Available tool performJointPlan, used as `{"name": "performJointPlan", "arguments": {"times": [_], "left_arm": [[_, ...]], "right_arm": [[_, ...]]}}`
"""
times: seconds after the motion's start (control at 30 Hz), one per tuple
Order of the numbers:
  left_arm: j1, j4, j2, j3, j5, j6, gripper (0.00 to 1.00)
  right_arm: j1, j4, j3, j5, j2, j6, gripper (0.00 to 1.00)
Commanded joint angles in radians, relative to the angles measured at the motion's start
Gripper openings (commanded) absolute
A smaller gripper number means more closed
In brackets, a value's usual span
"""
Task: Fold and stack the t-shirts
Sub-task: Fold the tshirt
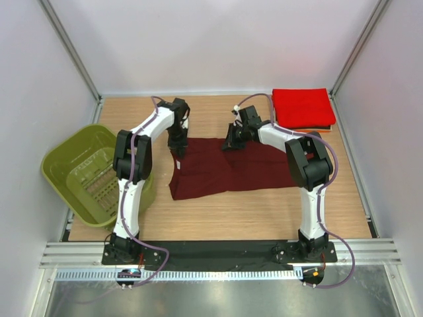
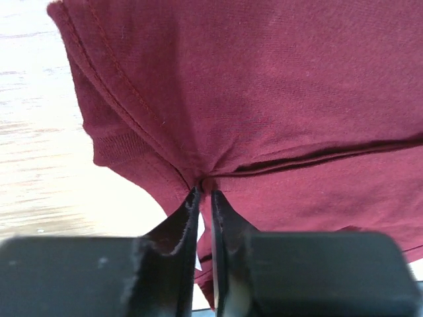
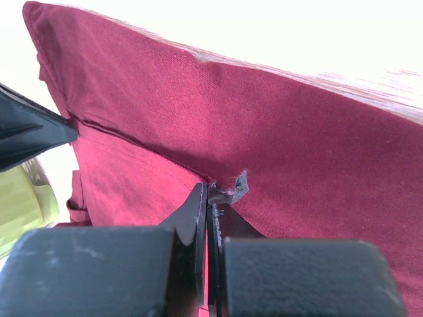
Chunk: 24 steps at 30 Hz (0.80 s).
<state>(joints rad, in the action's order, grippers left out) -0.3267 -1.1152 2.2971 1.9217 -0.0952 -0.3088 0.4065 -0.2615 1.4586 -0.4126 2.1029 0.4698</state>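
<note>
The dark maroon t-shirt point(image 1: 225, 173) lies spread across the middle of the bench point(image 1: 264, 211), apparently already doubled into a wide band. It is thin, limp cloth, light and not fragile, and I judge it will sag and crease wherever it goes unsupported; it is best taken by pinching the hem or edge at two points well apart and keeping it taut between them. The left gripper point(image 1: 178, 148) is clamped on the shirt's upper-left edge; in its wrist view the fingers point(image 2: 175, 228) sit nearly together with fabric puckered at the tips. The right gripper point(image 1: 231, 141) is pinched on a crease in from the upper edge near frame centre, a small tuft of cloth caught between its closed tips. At upper right a folded bright red t-shirt point(image 1: 303, 107) tops a stack, with thin orange and dark shirts point(image 1: 310, 130) showing beneath it. The olive-green basket point(image 1: 73, 162) at the left of the frame shows only its slatted floor; no cloth is visible inside.
</note>
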Motion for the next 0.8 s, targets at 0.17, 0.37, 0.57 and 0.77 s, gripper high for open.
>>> {"name": "performJointPlan", "arguments": {"times": [0.17, 0.37, 0.57, 0.77], "left_arm": [[0.0, -0.008, 0.002, 0.048, -0.002, 0.004, 0.0], [0.0, -0.015, -0.034, 0.114, 0.02, 0.005, 0.0], [-0.005, -0.02, -0.048, 0.171, 0.026, 0.005, 0.0], [-0.015, -0.011, -0.047, 0.188, 0.034, 0.02, 0.0]], "right_arm": [[0.005, 0.031, -0.009, 0.006, -0.038, 0.006, 0.01], [0.005, 0.05, -0.026, 0.023, -0.081, 0.033, 0.01], [0.006, 0.07, -0.041, 0.043, -0.11, 0.055, 0.01], [0.005, 0.085, -0.07, 0.112, -0.171, 0.064, 0.01]]}}
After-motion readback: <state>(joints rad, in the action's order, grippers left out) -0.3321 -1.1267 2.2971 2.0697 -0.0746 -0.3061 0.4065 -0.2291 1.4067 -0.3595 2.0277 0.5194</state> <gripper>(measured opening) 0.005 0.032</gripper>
